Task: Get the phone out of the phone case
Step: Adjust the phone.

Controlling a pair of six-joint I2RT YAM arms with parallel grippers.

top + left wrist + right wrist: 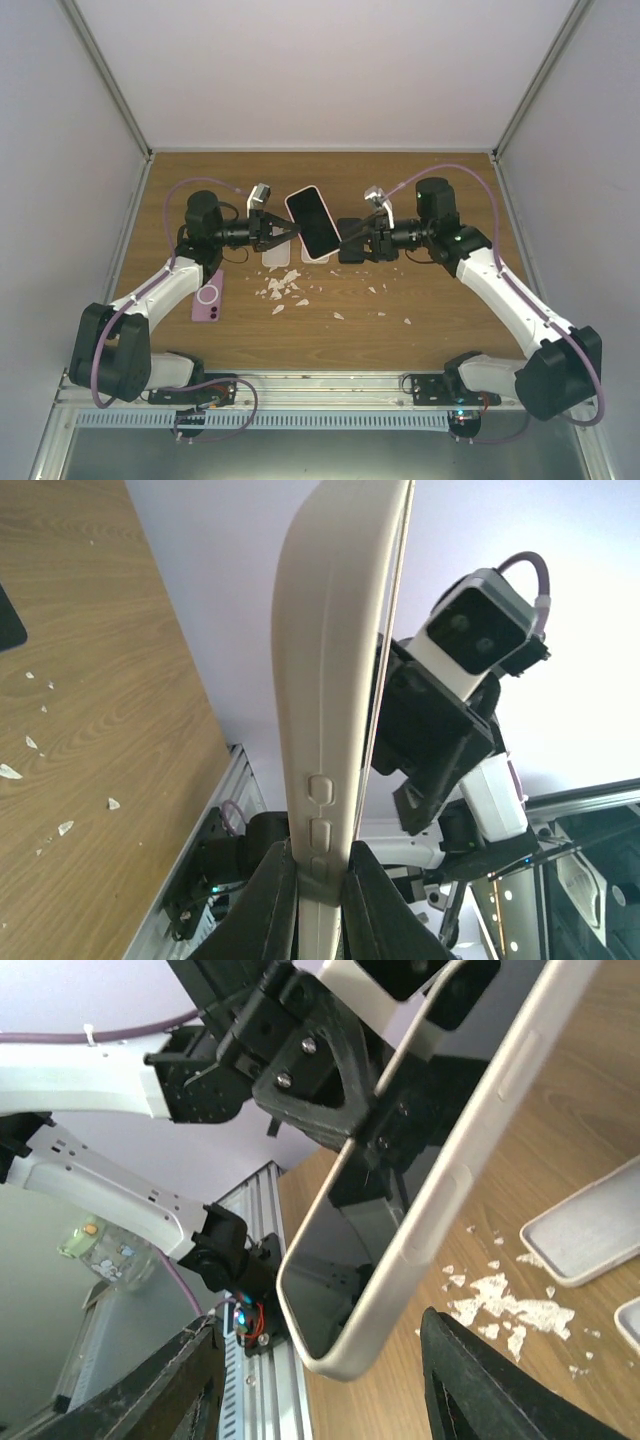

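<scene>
The wooden table (440, 340) is boxed in by pale walls. A pink case (208, 297) lies flat near its left edge. Toward the middle lies a white case (277, 257), open side up, with a second white one (630, 1322) just beside it. White chips (283, 290) are strewn in front of these, thickest there and thinning toward the right. A flat black thing (8, 620) lies right of centre, only partly in view.
</scene>
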